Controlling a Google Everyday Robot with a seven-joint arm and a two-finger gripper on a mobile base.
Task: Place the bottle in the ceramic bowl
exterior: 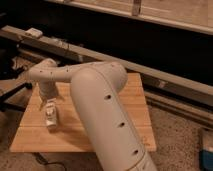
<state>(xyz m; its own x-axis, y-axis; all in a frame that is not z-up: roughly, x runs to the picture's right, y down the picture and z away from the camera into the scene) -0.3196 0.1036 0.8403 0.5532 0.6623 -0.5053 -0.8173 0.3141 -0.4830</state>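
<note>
The small white bottle (51, 120) lies on the left part of the light wooden tabletop (131, 100). My gripper (48, 106) hangs from the end of the thick white arm (95, 100), right over the bottle's far end, but not yet touching it. The arm sweeps from the bottom middle up and left and covers the middle of the table. The ceramic bowl is not in view; it may be hidden behind the arm.
A long metal rail (160, 80) runs along the back behind the table. Dark stand legs (11, 97) sit at the left of the table. A blue object (206, 150) lies on the speckled floor at the right edge.
</note>
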